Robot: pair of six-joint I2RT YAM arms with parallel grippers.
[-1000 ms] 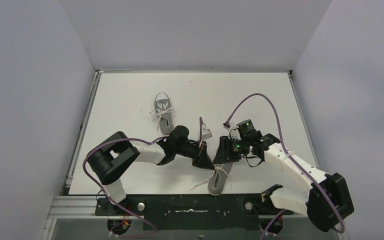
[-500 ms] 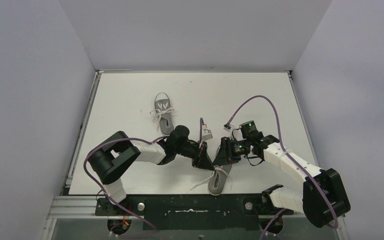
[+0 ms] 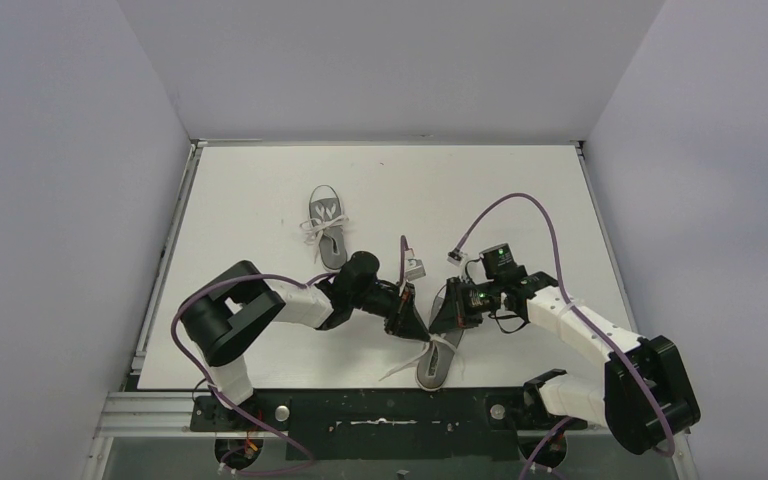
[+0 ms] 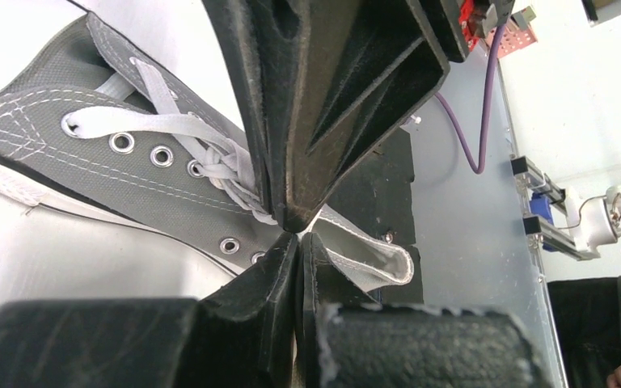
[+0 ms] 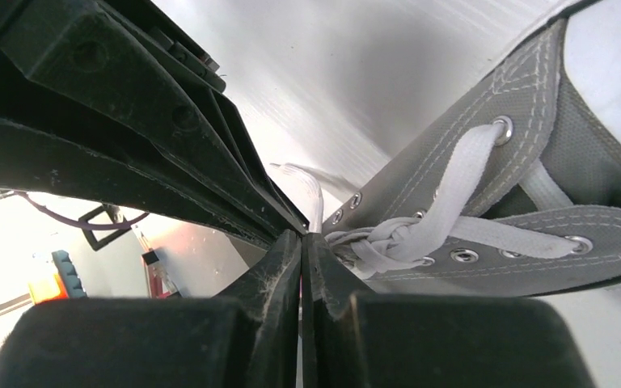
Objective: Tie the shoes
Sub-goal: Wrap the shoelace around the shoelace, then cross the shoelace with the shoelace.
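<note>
Two grey shoes lie on the white table. The near shoe sits by the front edge, its white laces crossed into a knot. Both grippers meet tip to tip just above that knot. My left gripper is shut, and a folded white lace loop comes out of its tips. My right gripper is shut beside the knot, with a lace strand running into its tips. The far shoe lies alone at the back left, its laces bunched across the middle.
The black base rail runs along the table's front edge, right in front of the near shoe. Purple cables arch over the right arm. Loose lace ends trail left of the near shoe. Grey walls close in the table on three sides.
My right gripper has closed at the knot, and its arm has shifted slightly toward the left gripper. The left gripper and both shoes have stayed put.
</note>
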